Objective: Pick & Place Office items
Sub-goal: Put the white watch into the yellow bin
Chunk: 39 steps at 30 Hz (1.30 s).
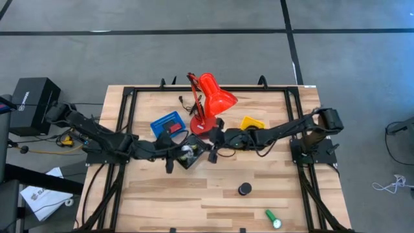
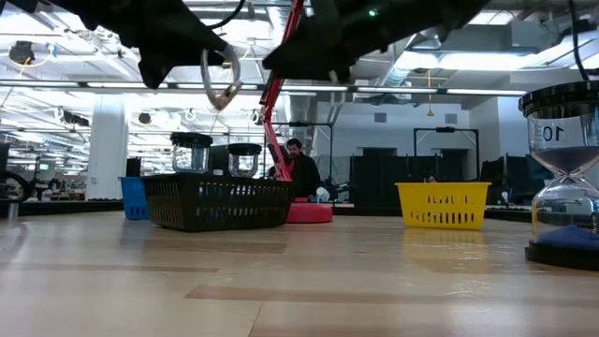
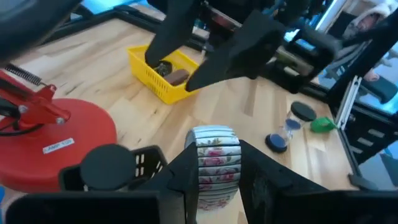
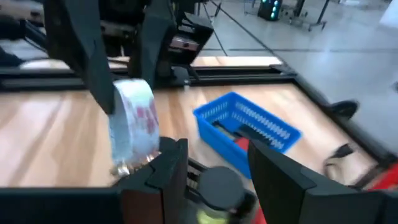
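Note:
My left gripper (image 3: 214, 163) is shut on a roll of flower-printed tape (image 3: 215, 167) and hangs over the black tray (image 2: 220, 201); in the low view the roll (image 2: 220, 80) shows as a ring below the fingers. My right gripper (image 4: 211, 158) is open close beside it, facing the roll (image 4: 134, 127) over the same tray, and touches nothing. A black-topped round item (image 4: 221, 183) lies in the tray below it. An hourglass (image 1: 244, 189) stands on the table, and a green cylinder (image 1: 273, 219) lies near the near edge. My left gripper pinches the tape roll between its two fingers, one on each flat side of the roll's rim (image 3: 200, 171), with the printed band facing the wrist camera. The fingers come from the left, nearly level. The roll hangs below them, lifted clear above the black tray.
The red desk lamp (image 1: 208, 103) stands just behind both grippers, with its base (image 3: 56, 140) beside the black tray. The blue tray (image 1: 167, 123) is to the left of the lamp and the yellow tray (image 1: 252, 123) to its right, with items inside. The near half of the table holds little.

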Motion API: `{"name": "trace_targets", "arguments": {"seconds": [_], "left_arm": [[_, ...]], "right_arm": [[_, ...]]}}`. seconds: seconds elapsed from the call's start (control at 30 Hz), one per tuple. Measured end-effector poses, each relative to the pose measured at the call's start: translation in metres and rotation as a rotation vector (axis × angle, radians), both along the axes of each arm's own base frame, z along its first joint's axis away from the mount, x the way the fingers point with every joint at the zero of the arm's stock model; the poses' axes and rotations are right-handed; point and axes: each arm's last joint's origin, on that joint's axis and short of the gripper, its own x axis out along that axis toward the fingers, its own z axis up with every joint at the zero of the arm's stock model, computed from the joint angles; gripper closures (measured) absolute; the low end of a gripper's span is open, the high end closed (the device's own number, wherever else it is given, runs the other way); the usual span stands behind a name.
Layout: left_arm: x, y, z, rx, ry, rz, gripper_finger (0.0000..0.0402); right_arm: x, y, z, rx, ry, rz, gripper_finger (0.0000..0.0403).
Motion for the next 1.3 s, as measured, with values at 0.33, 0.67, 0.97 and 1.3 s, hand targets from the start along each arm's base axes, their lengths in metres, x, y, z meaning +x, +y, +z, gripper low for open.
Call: {"name": "trace_targets", "arguments": {"seconds": [0.33, 0.67, 0.97, 1.3], "left_arm": [[0.004, -0.001, -0.005, 0.014, 0.013, 0.015, 0.0318], [0.004, 0.0, -0.005, 0.024, 0.011, 0.038, 0.0319], [0.004, 0.0, -0.005, 0.03, 0.005, 0.059, 0.0322], [0.005, 0.0, -0.003, 0.022, -0.012, 0.059, 0.0322]], "right_arm": [[0.029, 0.01, -0.005, 0.087, 0.09, 0.004, 0.0244], [0.029, 0.025, 0.003, 0.071, 0.196, 0.04, 0.0244], [0.031, 0.031, 0.01, 0.12, 0.137, 0.03, 0.0244], [0.04, 0.019, 0.004, 0.137, 0.106, -0.002, 0.0244]]}}
